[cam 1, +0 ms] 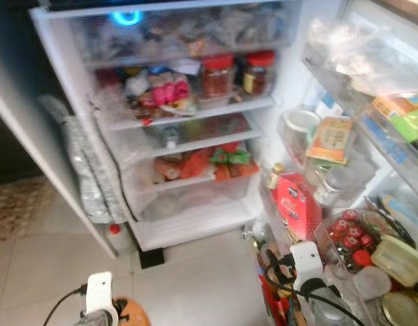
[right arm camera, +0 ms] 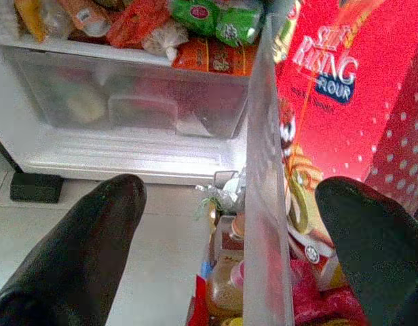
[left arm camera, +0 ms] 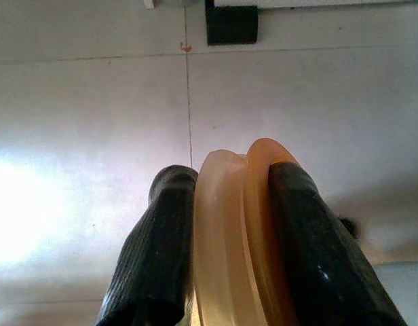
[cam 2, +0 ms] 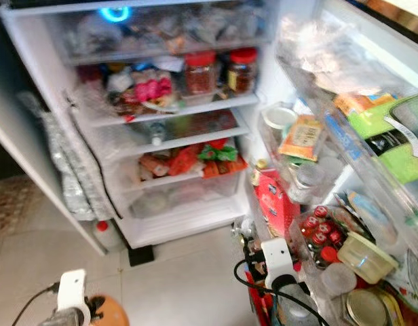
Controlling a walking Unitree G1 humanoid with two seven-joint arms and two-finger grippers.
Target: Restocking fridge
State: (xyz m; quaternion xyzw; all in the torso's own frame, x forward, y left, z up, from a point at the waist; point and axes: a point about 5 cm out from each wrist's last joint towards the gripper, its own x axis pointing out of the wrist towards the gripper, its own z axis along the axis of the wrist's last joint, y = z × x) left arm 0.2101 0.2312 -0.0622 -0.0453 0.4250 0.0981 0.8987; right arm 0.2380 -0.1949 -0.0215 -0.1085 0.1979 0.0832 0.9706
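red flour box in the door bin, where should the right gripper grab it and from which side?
Judging by its pose: the red flour box stands upright in the door shelf, whose clear wall leaves its lower half in view. Grip the exposed upper part across the narrow faces, coming from above. The right gripper, open, straddles that wall.

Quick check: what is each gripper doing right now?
Left gripper: shut on an orange lid.
Right gripper: open, fingers either side of the fridge door shelf edge.
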